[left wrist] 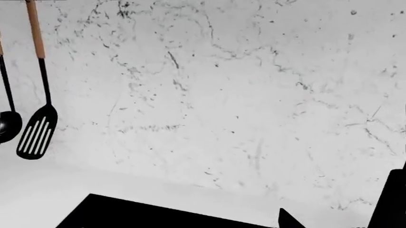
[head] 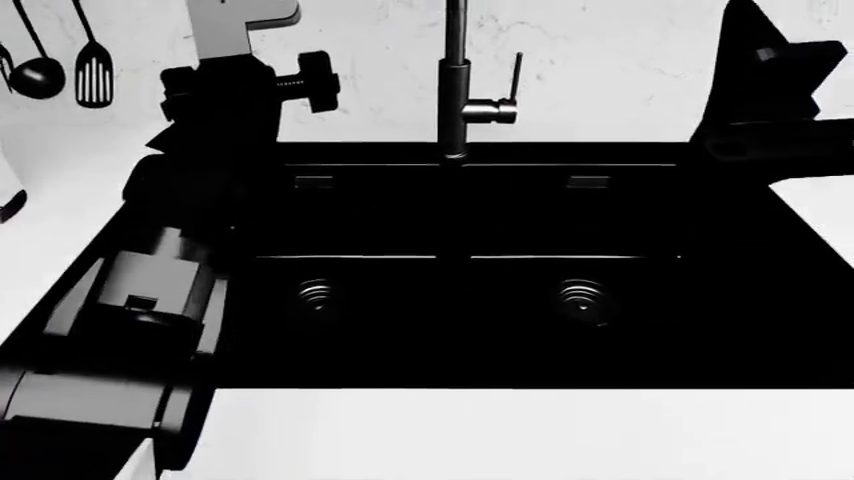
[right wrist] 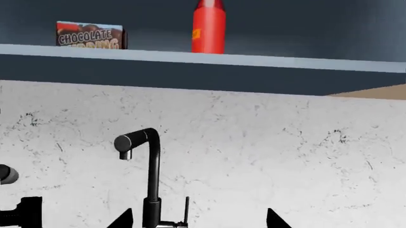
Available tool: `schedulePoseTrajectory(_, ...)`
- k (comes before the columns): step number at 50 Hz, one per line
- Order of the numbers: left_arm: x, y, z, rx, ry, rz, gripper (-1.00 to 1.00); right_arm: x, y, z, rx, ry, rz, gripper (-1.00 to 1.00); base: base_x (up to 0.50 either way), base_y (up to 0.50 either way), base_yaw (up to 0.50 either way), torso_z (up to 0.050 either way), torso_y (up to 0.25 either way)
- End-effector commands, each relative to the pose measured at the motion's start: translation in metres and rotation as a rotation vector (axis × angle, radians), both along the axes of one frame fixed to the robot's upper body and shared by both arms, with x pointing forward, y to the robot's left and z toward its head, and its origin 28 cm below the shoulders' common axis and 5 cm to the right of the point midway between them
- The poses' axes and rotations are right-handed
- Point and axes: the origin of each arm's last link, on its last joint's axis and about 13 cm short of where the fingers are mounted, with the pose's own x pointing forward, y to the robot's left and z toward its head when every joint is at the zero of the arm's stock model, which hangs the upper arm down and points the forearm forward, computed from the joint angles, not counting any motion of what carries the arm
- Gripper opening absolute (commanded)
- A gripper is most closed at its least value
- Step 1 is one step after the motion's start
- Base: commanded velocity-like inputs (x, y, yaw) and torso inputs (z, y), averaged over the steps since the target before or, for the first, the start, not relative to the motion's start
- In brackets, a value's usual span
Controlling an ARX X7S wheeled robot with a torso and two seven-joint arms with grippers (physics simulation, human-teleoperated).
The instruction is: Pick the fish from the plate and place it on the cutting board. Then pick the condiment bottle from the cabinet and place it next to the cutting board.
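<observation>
A black faucet [head: 458, 90] rises behind a 2-basin sink [head: 534, 350]; ladle [head: 38, 72] and spatula [head: 92, 80] hang on the wall.

counter [head: 534, 435]: white | set in it: black double sink [head: 534, 270]

Condiment bottle [right wrist: 208, 27] on cabinet shelf [right wrist: 254, 61] above faucet [right wrist: 149, 175], box [right wrist: 89, 35] beside it.
</observation>
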Motion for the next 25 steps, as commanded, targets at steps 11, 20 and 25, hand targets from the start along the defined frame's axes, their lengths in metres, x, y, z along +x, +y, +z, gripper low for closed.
schedulePoseTrajectory(11,0.005,0.009,-0.005,-0.021,0.043,0.003,1.0,0.035,0.0,0.046,-0.077,0.106,-0.073,1.0,0.5,0.0,0.0,0.0,0.0)
schedulePoseTrajectory(20,0.005,0.008,-0.004,-0.02,0.034,-0.009,1.0,0.043,-0.001,0.04,-0.085,0.152,-0.069,1.0,0.5,0.0,0.0,0.0,0.001)
schedulePoseTrajectory(25,0.005,0.008,-0.004,-0.019,0.033,-0.01,1.0,0.044,-0.004,0.037,-0.077,0.163,-0.078,1.0,0.5,0.0,0.0,0.0,0.0)
